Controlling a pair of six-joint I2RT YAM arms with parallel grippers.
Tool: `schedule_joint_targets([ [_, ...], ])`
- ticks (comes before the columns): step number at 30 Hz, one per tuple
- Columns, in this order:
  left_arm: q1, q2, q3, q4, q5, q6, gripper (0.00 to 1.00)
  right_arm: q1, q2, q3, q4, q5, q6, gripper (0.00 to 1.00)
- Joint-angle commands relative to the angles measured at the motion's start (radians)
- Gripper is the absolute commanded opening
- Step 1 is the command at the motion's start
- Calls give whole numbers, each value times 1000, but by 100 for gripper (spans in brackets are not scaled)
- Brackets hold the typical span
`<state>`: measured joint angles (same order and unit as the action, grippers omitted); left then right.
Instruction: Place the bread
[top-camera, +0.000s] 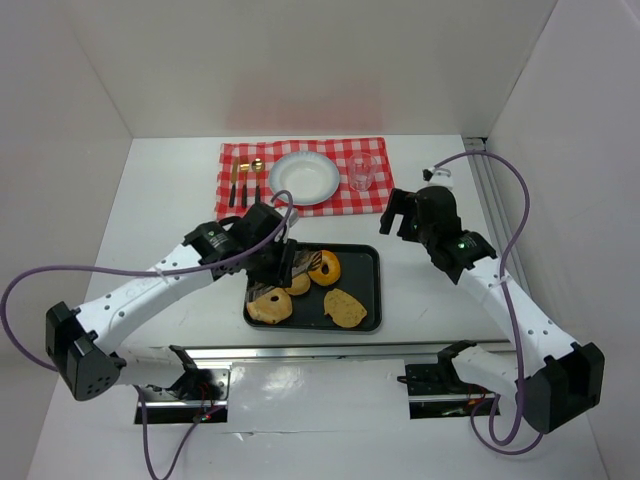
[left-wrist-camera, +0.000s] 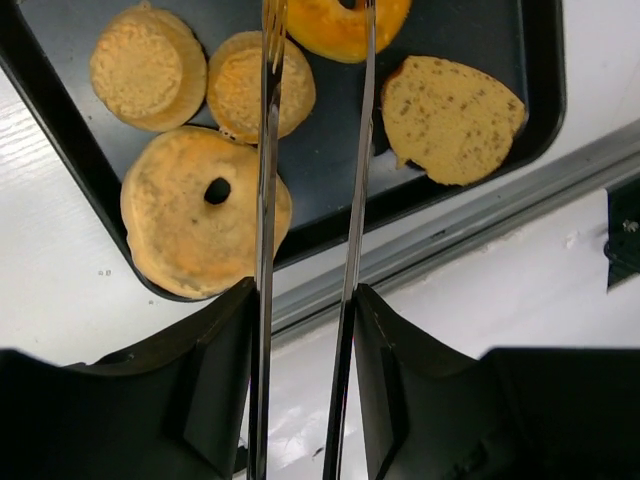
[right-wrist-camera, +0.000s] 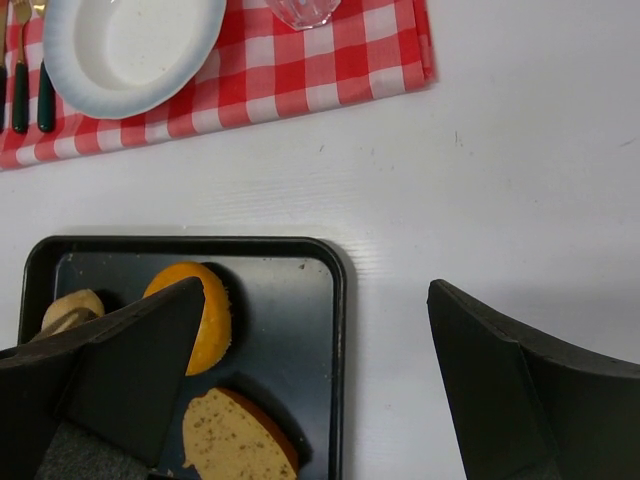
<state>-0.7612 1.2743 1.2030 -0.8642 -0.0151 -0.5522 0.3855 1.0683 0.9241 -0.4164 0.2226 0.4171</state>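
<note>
Since bread (left-wrist-camera: 450, 120) looks light and soft, I favour pinching its rim gently; left end effector (left-wrist-camera: 305, 310) grips tongs (left-wrist-camera: 266, 200), blades apart.

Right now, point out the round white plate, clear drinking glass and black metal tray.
round white plate (top-camera: 305, 177), top view, bare centre.
clear drinking glass (top-camera: 361, 172), top view, its body.
black metal tray (top-camera: 358, 268), top view, bare right floor.

Flat white table (top-camera: 150, 195). At twelve o'clock, spread flat on it, a red-and-white checked cloth (top-camera: 350, 200). At six o'clock from the cloth, near but not touching, a black metal tray with round corners (top-camera: 362, 275). Along the near edge, a grey metal rail (top-camera: 320, 352).
</note>
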Motion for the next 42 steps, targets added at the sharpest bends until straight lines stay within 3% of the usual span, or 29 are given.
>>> schedule_joint_targets([
  [1,-13,22,41,22,-68,-77,53,-5,-25,50,-41,9,-9,100],
  [6,-13,22,41,51,-103,-86,65,-5,-25,50,-41,9,0,100],
  [26,-13,200,41,114,-49,-68,61,-5,-7,41,-21,-34,19,100],
  [34,-23,254,107,36,-49,-55,60,-5,2,22,-12,-25,19,100],
  [35,-23,254,107,36,-25,-55,57,-5,2,22,-12,-25,29,100],
  [39,-32,234,142,36,3,-46,24,-5,2,13,-12,-25,29,100],
  [42,-32,224,188,-17,-19,-46,16,-5,12,22,-12,-25,29,100],
])
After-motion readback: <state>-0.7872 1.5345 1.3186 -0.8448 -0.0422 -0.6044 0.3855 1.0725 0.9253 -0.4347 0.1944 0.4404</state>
